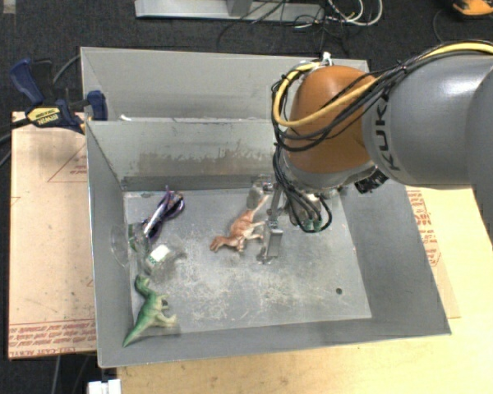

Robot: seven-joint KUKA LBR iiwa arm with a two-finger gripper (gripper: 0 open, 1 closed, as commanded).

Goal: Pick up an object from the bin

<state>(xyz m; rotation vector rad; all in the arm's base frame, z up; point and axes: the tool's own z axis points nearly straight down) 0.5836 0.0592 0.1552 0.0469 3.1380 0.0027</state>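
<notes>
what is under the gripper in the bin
An orange-brown toy dinosaur lies on the bin floor beneath the gripper, which covers its right end.

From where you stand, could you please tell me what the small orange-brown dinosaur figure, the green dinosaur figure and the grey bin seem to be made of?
The small orange-brown dinosaur figure looks like moulded plastic, matte, one even colour. The green dinosaur figure is likely the same plastic, with a faint sheen. The grey bin is sheet metal, dull and scuffed, with folded walls.
</notes>
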